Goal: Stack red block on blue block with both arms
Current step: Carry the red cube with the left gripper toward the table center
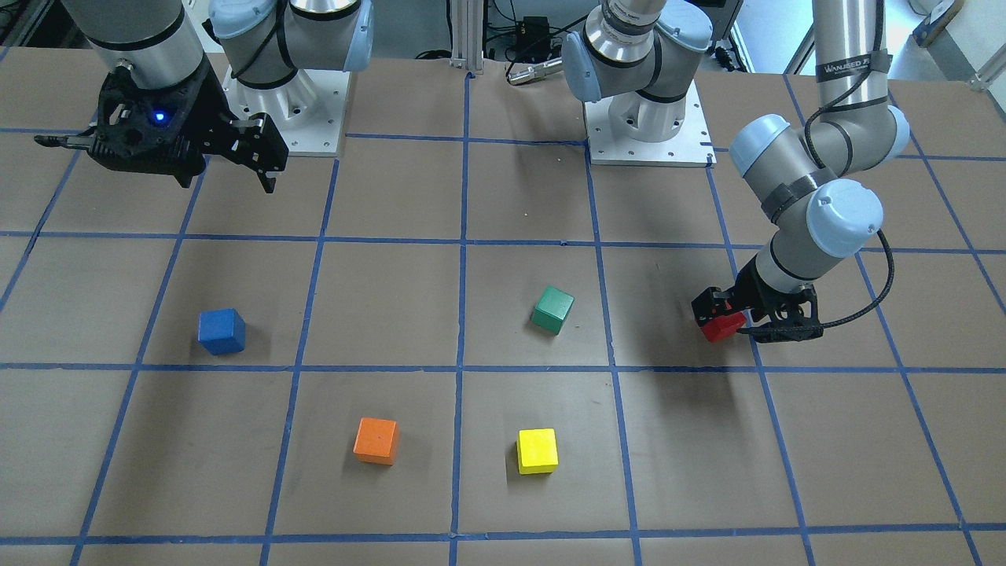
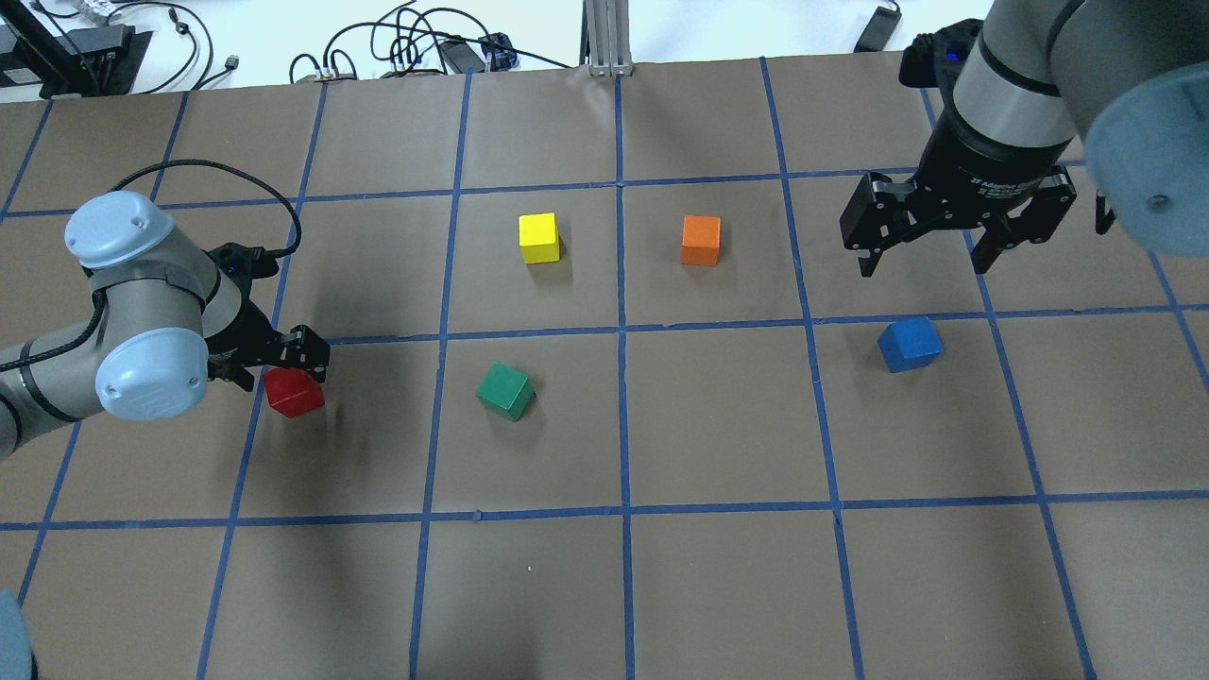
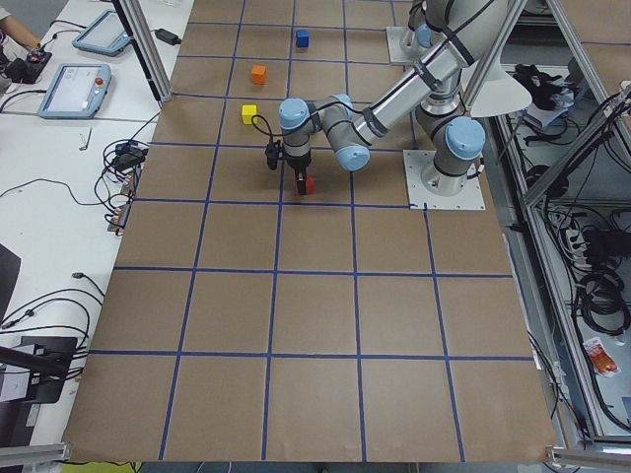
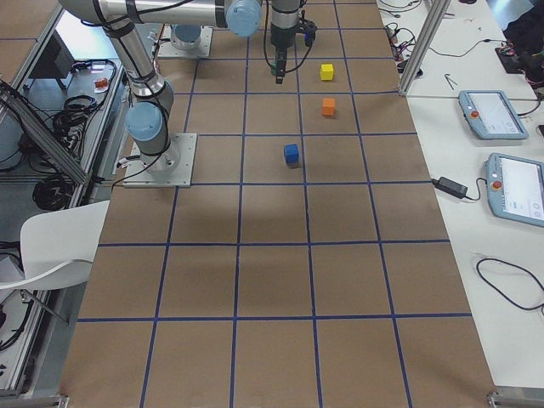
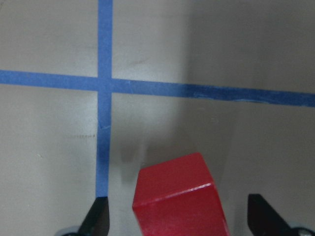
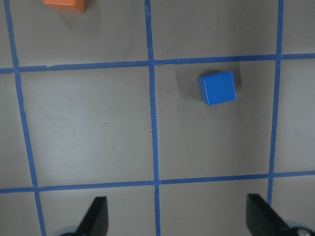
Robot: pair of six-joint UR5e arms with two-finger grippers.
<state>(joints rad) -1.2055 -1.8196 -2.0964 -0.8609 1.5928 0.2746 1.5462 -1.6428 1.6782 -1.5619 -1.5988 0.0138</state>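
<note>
The red block sits on the brown table at the robot's left side and also shows in the front view. My left gripper is low over it and open. In the left wrist view the red block lies between the two fingers, with a gap on each side. The blue block sits on the table at the right side. My right gripper hangs open and empty above the table, just beyond the blue block.
A green block lies between the red block and the table's middle. A yellow block and an orange block lie farther out. Blue tape lines mark a grid on the table.
</note>
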